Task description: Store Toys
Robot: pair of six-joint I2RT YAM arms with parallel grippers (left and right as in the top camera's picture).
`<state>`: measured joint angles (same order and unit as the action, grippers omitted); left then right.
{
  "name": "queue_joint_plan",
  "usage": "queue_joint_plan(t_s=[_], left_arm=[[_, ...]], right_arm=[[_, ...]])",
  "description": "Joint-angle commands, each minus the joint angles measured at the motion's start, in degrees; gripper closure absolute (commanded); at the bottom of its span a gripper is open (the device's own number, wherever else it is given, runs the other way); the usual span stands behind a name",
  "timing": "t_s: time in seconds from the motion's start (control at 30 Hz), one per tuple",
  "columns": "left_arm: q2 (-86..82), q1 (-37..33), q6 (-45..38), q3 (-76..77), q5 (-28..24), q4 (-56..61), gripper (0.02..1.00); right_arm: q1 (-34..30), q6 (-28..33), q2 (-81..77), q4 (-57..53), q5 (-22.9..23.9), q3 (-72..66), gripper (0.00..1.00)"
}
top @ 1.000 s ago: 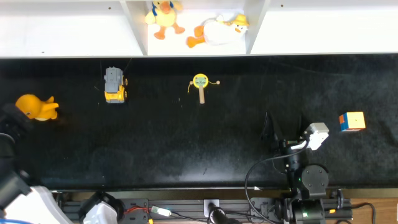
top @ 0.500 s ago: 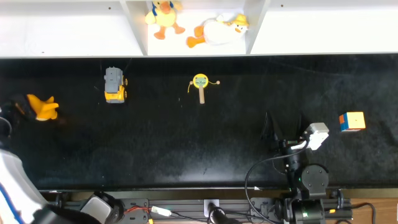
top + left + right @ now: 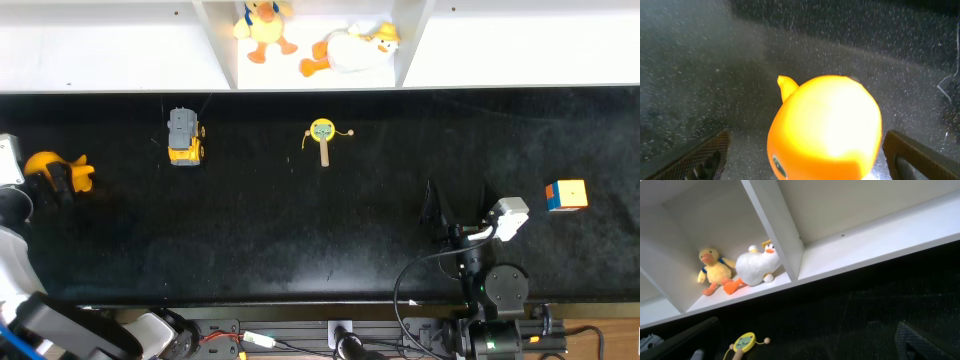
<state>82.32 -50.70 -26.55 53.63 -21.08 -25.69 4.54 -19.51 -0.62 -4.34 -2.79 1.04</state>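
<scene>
The orange toy point(image 3: 825, 125) sits at the left edge of the black table point(image 3: 300, 230), between the spread jaws of the left gripper point(image 3: 807, 150); the right gripper point(image 3: 805, 335) hangs near its base, jaws spread; a yellow duck point(image 3: 264, 25) and a white duck point(image 3: 350, 48) lie in the middle bay of the shelf point(image 3: 120, 45).

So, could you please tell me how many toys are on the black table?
4: an orange duck at the far left inside the open left gripper, a toy truck right of it, a rattle mid-table, and a colourful cube at the right. None seems hidden.
</scene>
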Motion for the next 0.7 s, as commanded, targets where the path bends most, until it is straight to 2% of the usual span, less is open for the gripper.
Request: queue_joint_plan(t_s=[0.03,0.2,0.3,0.7], left_arm=[[2.27,0.15,-2.21,1.29,-1.4,1.05,0.058],[3.26,0.63,-2.19,1.31,-2.08,3.19,0.137],[3.28,1.51,-2.19,1.31,-2.08,4.44,0.15],[3.32,3.85,-1.9,1.29,-2.01,5.18,0.492]], right_arm=[[0.28,-0.42,0.42,0.13,-0.35,-0.76,0.005],[0.28,-0.42,0.42,0.13,-0.33,-0.76,0.005],[0.28,-0.42,0.42,0.13,-0.35,-0.76,0.005],[0.28,-0.42,0.42,0.13,-0.35,-0.76,0.005]])
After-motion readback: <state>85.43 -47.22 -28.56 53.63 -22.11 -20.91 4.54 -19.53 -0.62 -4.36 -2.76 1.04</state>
